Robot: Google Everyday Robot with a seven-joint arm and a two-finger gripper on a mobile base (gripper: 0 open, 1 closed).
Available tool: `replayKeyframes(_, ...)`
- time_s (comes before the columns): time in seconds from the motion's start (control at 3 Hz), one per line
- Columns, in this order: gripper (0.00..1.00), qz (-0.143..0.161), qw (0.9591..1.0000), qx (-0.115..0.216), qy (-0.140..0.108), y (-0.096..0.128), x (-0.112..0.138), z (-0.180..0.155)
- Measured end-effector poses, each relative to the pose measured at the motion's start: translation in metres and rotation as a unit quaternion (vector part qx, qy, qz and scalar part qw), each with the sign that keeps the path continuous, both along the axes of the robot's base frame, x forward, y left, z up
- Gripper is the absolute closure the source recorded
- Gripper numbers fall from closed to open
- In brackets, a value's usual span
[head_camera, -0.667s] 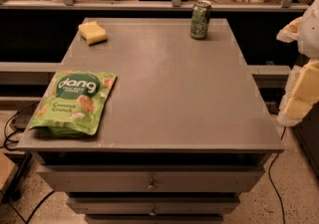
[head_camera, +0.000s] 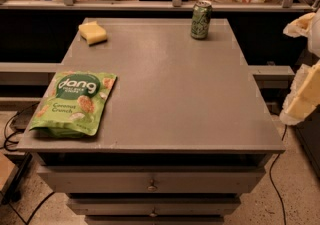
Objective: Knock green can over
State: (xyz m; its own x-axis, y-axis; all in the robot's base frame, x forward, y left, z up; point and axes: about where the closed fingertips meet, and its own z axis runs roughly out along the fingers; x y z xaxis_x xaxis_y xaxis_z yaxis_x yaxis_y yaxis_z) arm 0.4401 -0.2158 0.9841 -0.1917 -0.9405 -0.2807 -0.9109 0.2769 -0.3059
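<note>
Camera view: green can upright at far counter edge. Pincer off right side, well apart; grip open. Approach stage; next calls for reaching across, sideways shove.

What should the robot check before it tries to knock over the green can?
1. Green can standing upright, far right of the table: ok.
2. Gripper close to the can: not ok; it hangs beyond the table's right edge.
3. Way to the can free: ok; snack bag and sponge lie on the left side.
4. Can will stay on the table once tipped: cannot tell; it stands near the far edge.
</note>
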Motion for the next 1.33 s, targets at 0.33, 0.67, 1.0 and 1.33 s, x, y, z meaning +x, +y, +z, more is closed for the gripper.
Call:
replayKeyframes(0.33,0.00,0.007,0.9985,0.041,-0.034,0.008,0.005,0.009)
replayKeyframes(0.67,0.00,-0.003,0.9927,0.103,-0.063,0.018,0.026,0.013)
replayKeyframes(1.0,0.00,-0.049,0.9777,0.198,-0.051,0.020,0.069,0.003)
replayKeyframes(1.33,0.00,-0.084,0.9583,0.270,-0.040,0.020,0.108,-0.009)
